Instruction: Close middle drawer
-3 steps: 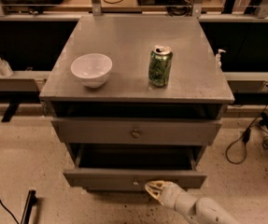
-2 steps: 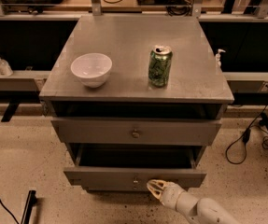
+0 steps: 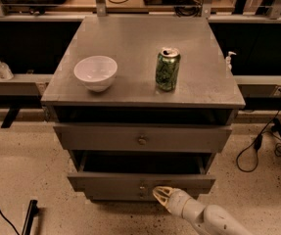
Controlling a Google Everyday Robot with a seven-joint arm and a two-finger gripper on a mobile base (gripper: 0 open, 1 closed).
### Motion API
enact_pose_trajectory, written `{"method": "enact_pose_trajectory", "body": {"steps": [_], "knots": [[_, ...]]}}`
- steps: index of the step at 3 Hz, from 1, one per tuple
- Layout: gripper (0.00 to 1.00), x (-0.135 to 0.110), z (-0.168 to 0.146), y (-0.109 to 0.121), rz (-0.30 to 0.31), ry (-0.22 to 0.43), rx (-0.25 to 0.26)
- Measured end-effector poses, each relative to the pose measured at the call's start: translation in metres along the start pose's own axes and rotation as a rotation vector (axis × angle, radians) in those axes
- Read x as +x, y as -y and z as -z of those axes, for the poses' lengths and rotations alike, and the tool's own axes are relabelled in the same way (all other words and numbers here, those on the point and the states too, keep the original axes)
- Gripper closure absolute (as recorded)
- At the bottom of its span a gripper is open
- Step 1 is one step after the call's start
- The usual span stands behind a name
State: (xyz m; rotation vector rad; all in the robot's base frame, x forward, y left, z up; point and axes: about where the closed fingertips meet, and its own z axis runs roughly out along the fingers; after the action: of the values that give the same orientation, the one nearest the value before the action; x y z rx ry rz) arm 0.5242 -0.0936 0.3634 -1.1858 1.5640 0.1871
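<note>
The grey cabinet [image 3: 130,38] has three drawers. The middle drawer [image 3: 105,181] is pulled out a little further than the uppermost one, and its dark inside shows above its flat grey front. Its small round knob [image 3: 142,185] is at the centre. My gripper [image 3: 162,194], cream-tipped on a pale arm, comes in from the lower right. It sits against the lower edge of the middle drawer's front, just right of the knob. The uppermost drawer front [image 3: 101,137] sits above. A strip of the lowest drawer front [image 3: 115,197] shows beneath.
A white bowl [image 3: 95,72] and a green soda can [image 3: 167,69] stand on the cabinet top. Black cables [image 3: 257,146] trail on the speckled floor at the right. A black bar [image 3: 30,214] lies on the floor at the lower left. Shelving runs behind the cabinet.
My gripper has edged slightly forward against the middle drawer's front. The drawer looks marginally less far out. Bowl and can have not moved.
</note>
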Motion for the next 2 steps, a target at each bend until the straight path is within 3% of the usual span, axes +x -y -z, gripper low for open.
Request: {"method": "enact_pose_trajectory", "body": {"steps": [2], "knots": [[1.0, 0.0133, -0.0141, 0.0077, -0.013, -0.024, 0.011]]}}
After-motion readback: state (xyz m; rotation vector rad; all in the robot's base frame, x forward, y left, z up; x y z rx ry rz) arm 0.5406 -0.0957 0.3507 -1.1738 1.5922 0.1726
